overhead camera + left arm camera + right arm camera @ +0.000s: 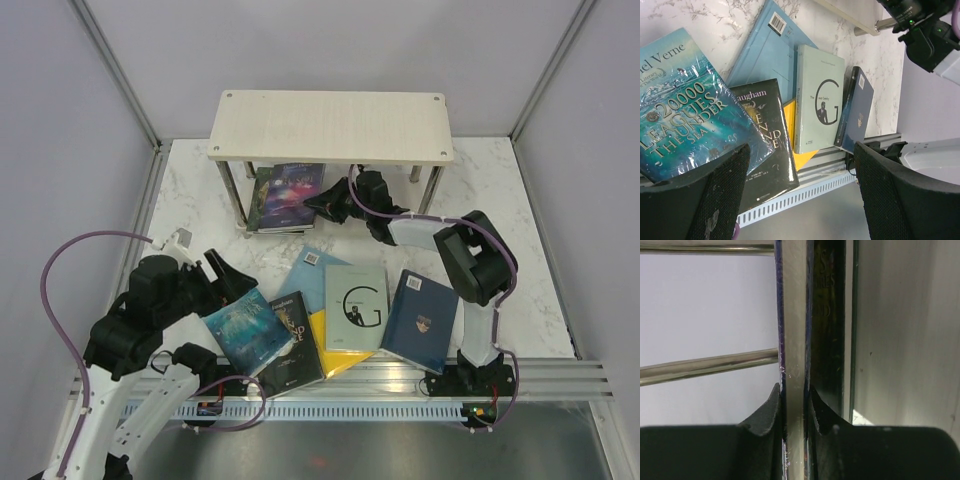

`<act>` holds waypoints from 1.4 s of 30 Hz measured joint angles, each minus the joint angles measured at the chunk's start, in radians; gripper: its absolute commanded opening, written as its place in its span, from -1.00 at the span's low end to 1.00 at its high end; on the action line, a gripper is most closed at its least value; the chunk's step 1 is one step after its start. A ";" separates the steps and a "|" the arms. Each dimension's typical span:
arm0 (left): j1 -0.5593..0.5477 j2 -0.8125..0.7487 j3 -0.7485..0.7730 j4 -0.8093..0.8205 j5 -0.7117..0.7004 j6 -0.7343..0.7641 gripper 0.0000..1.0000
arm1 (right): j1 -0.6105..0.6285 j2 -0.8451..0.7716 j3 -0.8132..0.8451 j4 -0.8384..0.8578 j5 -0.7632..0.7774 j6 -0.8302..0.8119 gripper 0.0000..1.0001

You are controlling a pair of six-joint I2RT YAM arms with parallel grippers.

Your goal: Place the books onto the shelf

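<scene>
white marbled desk [190, 190] surface, enclosed by pale grey walls on a metal frame.

1. shelf [330, 125]: stands at the far centre of the desk. pale wood top board with one fastener at each of four corners, carried on slim metal posts, with a lower tier beneath.
2. books at the shelf, count two: purple galaxy book [288, 190] lies flat in the lower tier; a dark book [827, 340] lies just beneath it, its embossed lettering too blurred to read.
3. books on the desk, count six, fanned and overlapping near the front edge:
 - teal book [685, 115], glossy wrap, reads "verne" and "20000 leagues under the sea".
 - black book [295, 345], partial text "augham" and "end".
 - yellow book [335, 355], mostly covered.
 - light blue book [310, 275], barcode label at one corner.
 - white book [357, 305], one large "g" and a small figure.
 - navy book [422, 320], small emblem, unreadable.
4. right fingers [760, 440]: pressed onto the thin edge of the purple galaxy book, pinching it at the lower tier.
5. left fingers [715, 200]: spread wide over the near edge of the teal book.
</scene>
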 measured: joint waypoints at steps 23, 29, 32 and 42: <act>0.000 0.072 0.024 -0.015 -0.027 0.061 0.80 | 0.037 0.181 0.218 -0.026 -0.014 -0.027 -0.93; 0.000 0.080 0.024 -0.013 -0.027 0.068 0.81 | 0.042 0.181 0.247 -0.130 -0.003 -0.054 0.96; 0.000 0.086 0.024 -0.012 -0.027 0.070 0.81 | 0.042 0.164 0.285 -0.160 -0.005 -0.081 0.96; 0.000 0.076 0.011 -0.011 -0.026 0.071 0.87 | 0.003 0.071 0.261 -0.444 0.085 -0.194 0.96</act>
